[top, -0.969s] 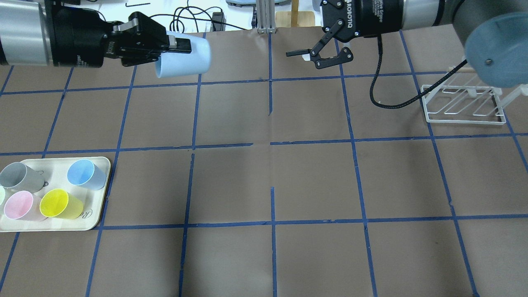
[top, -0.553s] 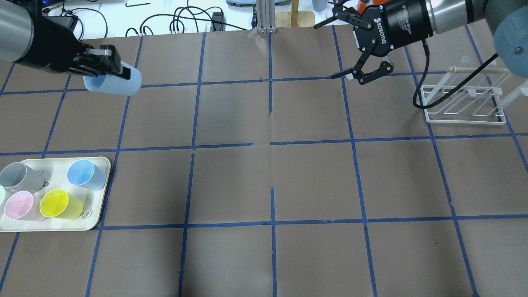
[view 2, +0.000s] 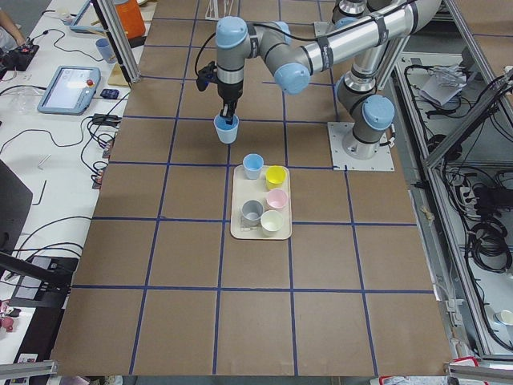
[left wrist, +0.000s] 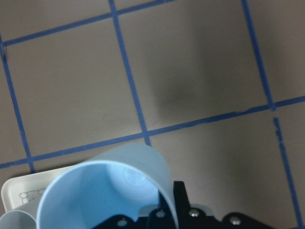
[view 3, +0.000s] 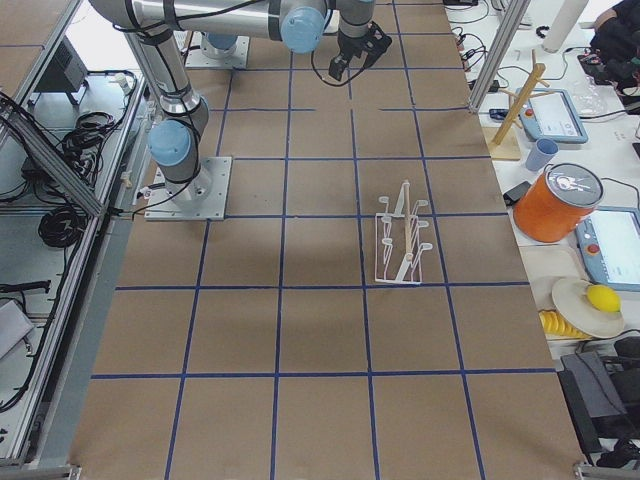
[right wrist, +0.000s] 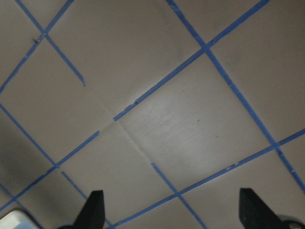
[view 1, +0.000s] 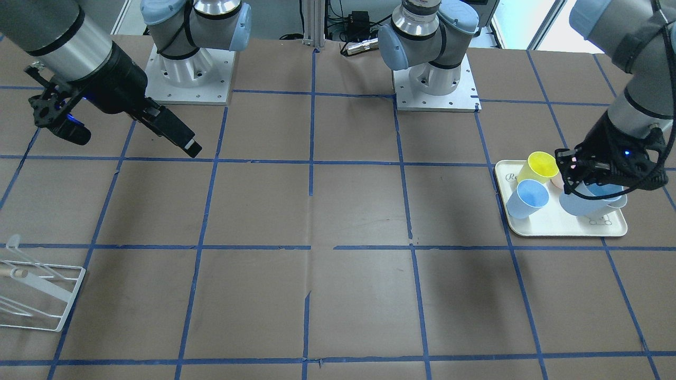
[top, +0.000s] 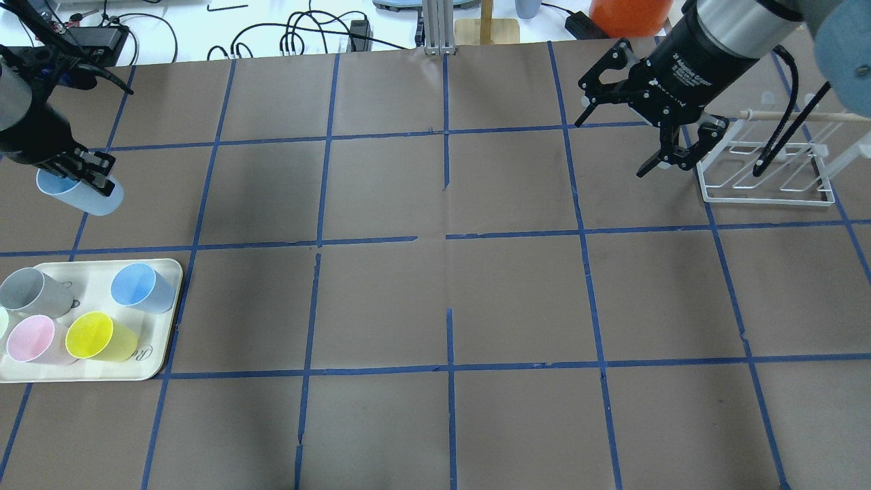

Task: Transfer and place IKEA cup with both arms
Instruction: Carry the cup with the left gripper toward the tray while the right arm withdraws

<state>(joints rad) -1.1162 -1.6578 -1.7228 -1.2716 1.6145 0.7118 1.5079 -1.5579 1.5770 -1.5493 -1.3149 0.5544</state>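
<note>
While the left tool (top: 94, 181) pinches the pale-blue cup (top: 80, 197) at its rim, the cup hangs in the air over the left end of the brown counter (top: 381, 306). Its mouth is tipped up toward the wrist, and the left wrist view looks straight into its brighter blue inside. In that same view a corner of the cream tray (top: 160, 354) shows under the cup. The views do not agree on whether the cup is over the tray's edge or just beside it.

Five more cups stand on the tray. A second blue cup (top: 139, 286) and a yellow cup (top: 95, 335) are on the side toward the middle of the counter. A grey cup (top: 30, 291), a pink cup (top: 34, 338) and a cream cup (view 2: 272, 222) are beside them. All stand mouth up.

At the other end, the right tool (top: 610, 148) is held above the counter with its fingers spread wide and nothing between them. The right wrist view shows only bare counter between the two fingertips. A white wire rack (top: 769, 184) stands on the counter on that side, and the tool does not touch it.
</note>
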